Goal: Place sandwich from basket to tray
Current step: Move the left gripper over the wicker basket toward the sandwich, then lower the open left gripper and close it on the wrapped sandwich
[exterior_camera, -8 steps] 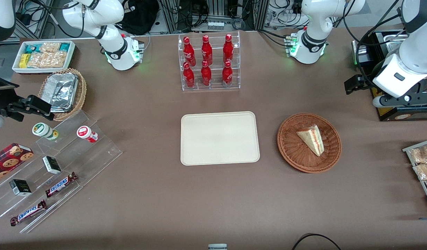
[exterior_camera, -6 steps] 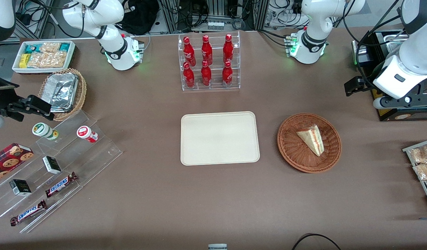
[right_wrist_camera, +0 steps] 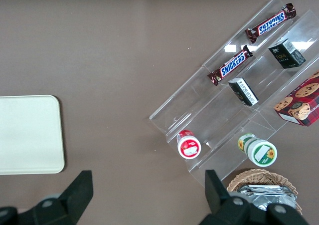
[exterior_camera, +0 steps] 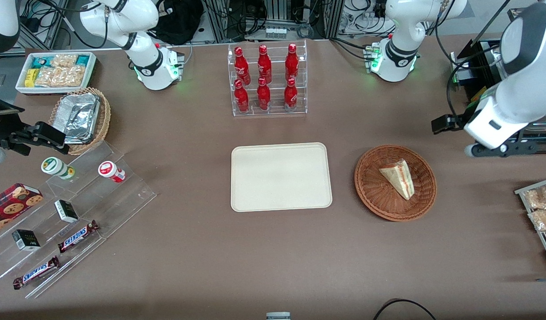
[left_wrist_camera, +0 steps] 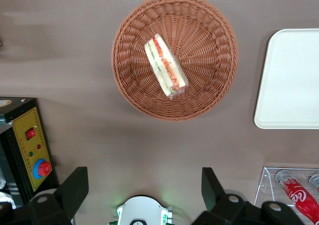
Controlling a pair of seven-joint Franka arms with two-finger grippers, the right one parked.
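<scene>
The sandwich point(exterior_camera: 399, 178), a pale bread wedge with red and green filling on its edge, lies in the round reddish-brown basket point(exterior_camera: 370, 195). The plain cream tray point(exterior_camera: 281, 177) lies beside the basket, toward the parked arm's end. My left gripper point(exterior_camera: 499, 149) hangs high above the table beside the basket, toward the working arm's end, open and empty. In the left wrist view the sandwich point(left_wrist_camera: 166, 71) rests in the basket point(left_wrist_camera: 209, 85), well apart from the gripper point(left_wrist_camera: 143, 185), whose fingers point(left_wrist_camera: 75, 185) stand wide apart. The tray's edge point(left_wrist_camera: 291, 80) shows there too.
A clear rack of red bottles point(exterior_camera: 268, 80) stands farther from the camera than the tray. A black box with a yellow panel point(left_wrist_camera: 30, 145) sits near the gripper. A wire rack of snack packets point(exterior_camera: 541, 209) is at the working arm's end. A stepped acrylic shelf point(exterior_camera: 68, 209) and a foil-filled tan basket point(exterior_camera: 79, 118) are at the parked arm's end.
My left arm has come down a little. The sandwich, basket and tray have not moved.
</scene>
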